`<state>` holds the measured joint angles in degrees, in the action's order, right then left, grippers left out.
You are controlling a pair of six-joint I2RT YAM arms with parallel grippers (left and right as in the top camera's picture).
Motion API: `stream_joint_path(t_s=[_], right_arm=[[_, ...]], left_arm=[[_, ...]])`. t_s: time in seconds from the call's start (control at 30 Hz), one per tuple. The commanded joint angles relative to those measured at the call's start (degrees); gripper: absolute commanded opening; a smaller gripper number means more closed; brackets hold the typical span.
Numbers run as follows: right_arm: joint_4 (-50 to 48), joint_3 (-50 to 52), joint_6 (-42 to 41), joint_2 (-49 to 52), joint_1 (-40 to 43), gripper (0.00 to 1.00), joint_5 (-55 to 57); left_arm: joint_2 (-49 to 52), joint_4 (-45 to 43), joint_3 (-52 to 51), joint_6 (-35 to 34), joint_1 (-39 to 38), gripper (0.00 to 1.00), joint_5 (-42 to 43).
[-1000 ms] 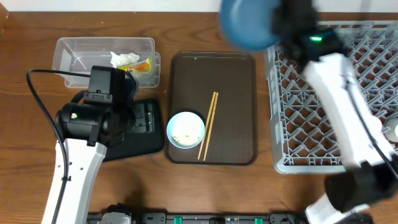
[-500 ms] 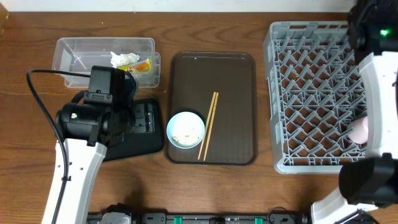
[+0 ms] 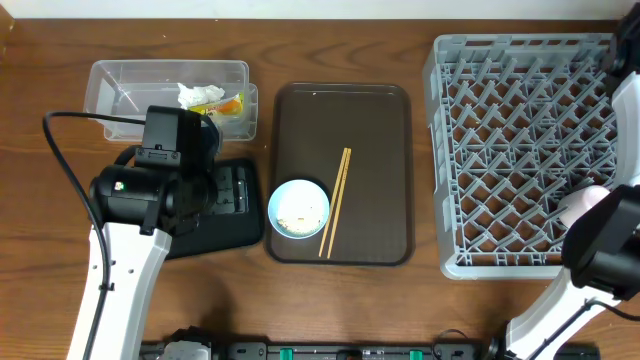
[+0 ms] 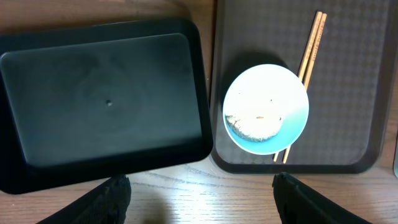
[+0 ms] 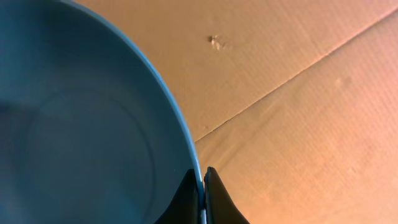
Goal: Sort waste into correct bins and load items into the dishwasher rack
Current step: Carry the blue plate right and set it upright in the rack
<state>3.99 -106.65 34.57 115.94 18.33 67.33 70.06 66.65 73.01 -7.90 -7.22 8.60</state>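
My right gripper [image 5: 203, 171] is shut on the rim of the round blue plate [image 5: 81, 124], held over brown cardboard; neither shows in the overhead view. My left gripper [image 4: 202, 183] is open and empty above the flat black tray [image 4: 99, 99]. The light-blue bowl [image 3: 299, 208] holds pale crumbs [image 4: 252, 124] and sits next to the wooden chopsticks [image 3: 335, 200]. Inside the clear tub [image 3: 100, 75] lie the white tissue [image 3: 197, 95] and the snack wrapper [image 3: 230, 105]. The grey dishwasher rack [image 3: 500, 150] stands at the right.
Bowl and chopsticks rest on a brown serving tray [image 3: 375, 130] in the middle of the wooden table. My left arm [image 3: 165, 175] covers part of the black tray. My right arm [image 3: 605, 240] rises along the rack's right side, partly hiding a pale round object there.
The right arm swung the blue plate from above the rack's back-left corner to the right, out of the overhead view. The left arm has not moved.
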Motion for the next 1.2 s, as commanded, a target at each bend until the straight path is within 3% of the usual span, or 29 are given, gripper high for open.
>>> stream_joint_path(t_s=[0.0,0.23,0.4,0.53,0.73,1.0,1.17], right_arm=[[-1.46,-0.15,6.86,2.58,0.83,0.01,-2.05],[-6.25,-0.15,17.49,6.51,0.98,0.01,-6.05],[-2.99,-0.07,32.22,6.58,0.33,0.01,-15.32],[-5.38,-0.04,34.36,6.67,0.48,0.01,-15.32],[-9.77,-0.04,46.60,6.67,0.48,0.01,-20.39],[-7.74,0.76,46.88,6.71,0.13,0.01,-21.75],[-3.80,1.84,42.64,6.73,0.00,0.01,-21.73]], left_arm=[[-0.09,0.11,-0.04,-0.57,0.24,0.77,-0.48],[-0.07,-0.74,-0.04,-0.57,0.24,0.77,-0.48],[-0.09,-1.14,-0.04,-0.59,0.24,0.76,-0.48],[-0.09,-1.38,-0.04,-0.57,0.24,0.77,-0.48],[-0.07,-1.68,-0.04,-0.57,0.24,0.76,-0.48],[-0.07,-1.84,-0.04,-1.22,0.24,0.76,-0.48],[-0.07,-1.99,-0.04,-1.22,0.24,0.76,-0.48]])
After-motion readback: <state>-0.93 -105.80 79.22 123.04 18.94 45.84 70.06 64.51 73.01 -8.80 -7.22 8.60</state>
